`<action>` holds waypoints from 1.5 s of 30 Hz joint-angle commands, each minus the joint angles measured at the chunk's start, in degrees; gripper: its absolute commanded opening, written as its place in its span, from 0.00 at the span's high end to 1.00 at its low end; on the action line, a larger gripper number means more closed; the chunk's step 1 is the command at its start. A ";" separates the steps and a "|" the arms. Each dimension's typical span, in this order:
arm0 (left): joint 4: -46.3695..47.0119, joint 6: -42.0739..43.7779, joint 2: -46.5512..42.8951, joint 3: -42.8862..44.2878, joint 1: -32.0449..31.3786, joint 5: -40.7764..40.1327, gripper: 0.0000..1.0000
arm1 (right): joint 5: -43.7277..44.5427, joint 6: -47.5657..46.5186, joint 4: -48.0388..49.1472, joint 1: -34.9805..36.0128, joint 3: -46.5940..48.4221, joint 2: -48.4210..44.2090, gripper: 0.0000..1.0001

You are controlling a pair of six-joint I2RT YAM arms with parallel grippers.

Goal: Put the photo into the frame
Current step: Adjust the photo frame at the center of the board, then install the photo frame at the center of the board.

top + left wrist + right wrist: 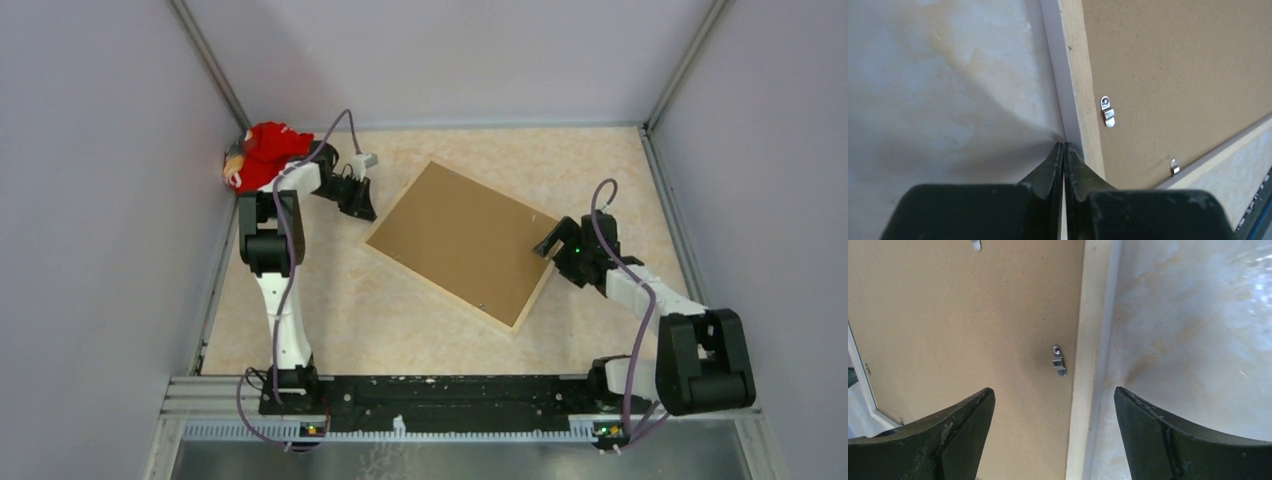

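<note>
The frame lies face down and slanted in the middle of the table, with the brown backing board filling its rear. The photo is hidden. My left gripper is shut at the frame's left side. In the left wrist view its tips meet against the white outer side of the frame, with nothing seen between them. My right gripper stands open at the frame's right side. In the right wrist view it straddles the light wood edge, one finger over the board, the other over the table.
Small metal clips sit on the board along the frame's edges. A red cloth toy lies in the back-left corner behind the left arm. Grey walls close in three sides, and a black rail runs along the front.
</note>
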 commanded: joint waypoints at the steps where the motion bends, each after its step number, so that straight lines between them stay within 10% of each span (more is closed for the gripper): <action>1: -0.68 2.31 -0.90 -3.89 0.23 3.19 0.93 | -5.81 1.00 11.11 -0.48 4.16 7.71 0.12; 14: -13.90 20.92 -12.45 -22.63 -0.69 9.39 0.91 | -5.11 -4.04 8.92 -0.90 22.74 24.73 0.12; 23: -16.60 20.12 -15.85 -21.57 3.32 10.22 0.72 | 7.22 -6.96 1.86 0.12 23.21 14.24 0.17; 35: -14.10 10.94 -8.13 -14.10 3.54 19.16 0.73 | -2.30 -1.31 20.62 30.09 20.02 17.97 0.27; 45: -7.94 5.53 -7.15 -16.51 2.16 14.44 0.86 | -7.87 2.17 30.91 41.08 25.52 33.43 0.30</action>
